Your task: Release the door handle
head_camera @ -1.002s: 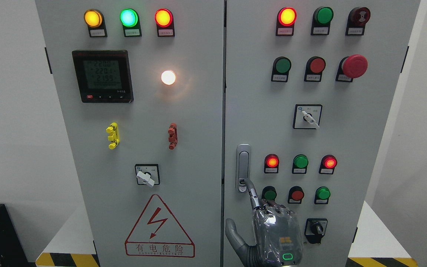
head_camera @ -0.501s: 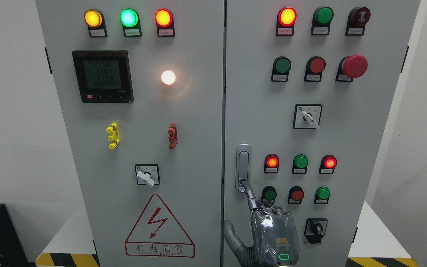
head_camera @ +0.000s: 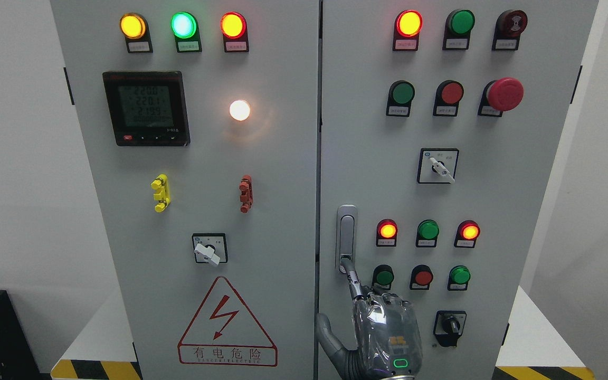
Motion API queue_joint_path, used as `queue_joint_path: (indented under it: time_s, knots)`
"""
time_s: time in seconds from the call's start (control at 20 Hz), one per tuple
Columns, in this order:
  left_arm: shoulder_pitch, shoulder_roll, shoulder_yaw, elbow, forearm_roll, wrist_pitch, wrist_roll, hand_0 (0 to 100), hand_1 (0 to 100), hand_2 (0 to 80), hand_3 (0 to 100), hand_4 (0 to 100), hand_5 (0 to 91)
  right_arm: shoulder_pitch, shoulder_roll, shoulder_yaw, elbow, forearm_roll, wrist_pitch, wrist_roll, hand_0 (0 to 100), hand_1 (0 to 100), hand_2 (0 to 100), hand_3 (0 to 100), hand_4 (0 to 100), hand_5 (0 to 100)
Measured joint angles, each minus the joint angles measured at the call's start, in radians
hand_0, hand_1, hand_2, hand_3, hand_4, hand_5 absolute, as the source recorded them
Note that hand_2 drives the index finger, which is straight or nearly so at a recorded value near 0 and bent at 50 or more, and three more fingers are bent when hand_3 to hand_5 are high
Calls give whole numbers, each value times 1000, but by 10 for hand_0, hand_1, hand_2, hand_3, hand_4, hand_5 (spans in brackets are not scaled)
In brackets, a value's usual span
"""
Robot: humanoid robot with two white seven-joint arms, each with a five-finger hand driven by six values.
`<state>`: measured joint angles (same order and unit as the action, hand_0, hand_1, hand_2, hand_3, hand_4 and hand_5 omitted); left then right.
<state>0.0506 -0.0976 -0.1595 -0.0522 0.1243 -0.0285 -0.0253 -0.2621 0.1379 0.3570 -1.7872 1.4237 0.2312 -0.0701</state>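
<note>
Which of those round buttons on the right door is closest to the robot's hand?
The dark green button at the left end of the lowest row of three. It sits just right of the hand's raised finger; the red and brighter green ones lie further right.

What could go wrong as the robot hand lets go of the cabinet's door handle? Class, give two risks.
1. One finger of the robot hand reaches the lower end of the handle; it might catch there and tug the door.
2. A green button and a red button sit right beside the hand, so a sideways withdrawal could press one.
</note>
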Motion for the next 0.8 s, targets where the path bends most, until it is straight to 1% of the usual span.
queue_joint_path:
  time_s: [0.8]
  knots:
    - [0, 0, 0, 0, 0, 0, 0, 0, 0, 43, 106, 4, 0, -15, 0, -5, 17, 0, 0, 1, 385, 258, 0, 728, 722, 742]
